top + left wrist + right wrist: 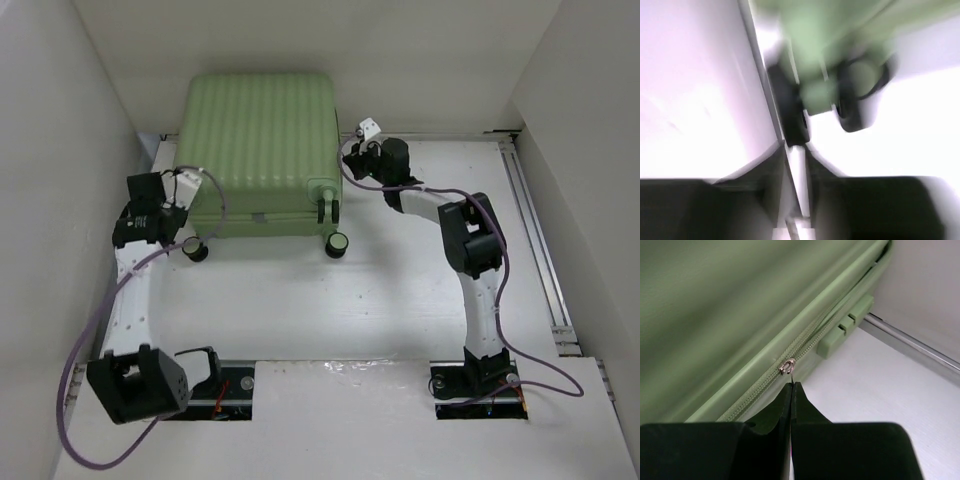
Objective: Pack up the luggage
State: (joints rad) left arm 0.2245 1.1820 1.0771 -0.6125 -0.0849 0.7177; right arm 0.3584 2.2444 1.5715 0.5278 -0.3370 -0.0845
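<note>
Well back on the table's (330, 310) left, the luggage (258, 140) lies closed and flat. The right arm, elbow bent, reaches its right side, with the right gripper (791, 386) clenched on the zipper pull (786, 366). The left arm stretches forward beside the near-left wheel (195, 250). Its left gripper (180, 190) is partly open.

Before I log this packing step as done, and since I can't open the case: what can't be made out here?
1. Inside of the luggage: all views, the closed shell hides it.
2. How deep the zipper pull sits in the right gripper: right wrist view, the shut fingers cover it.
</note>
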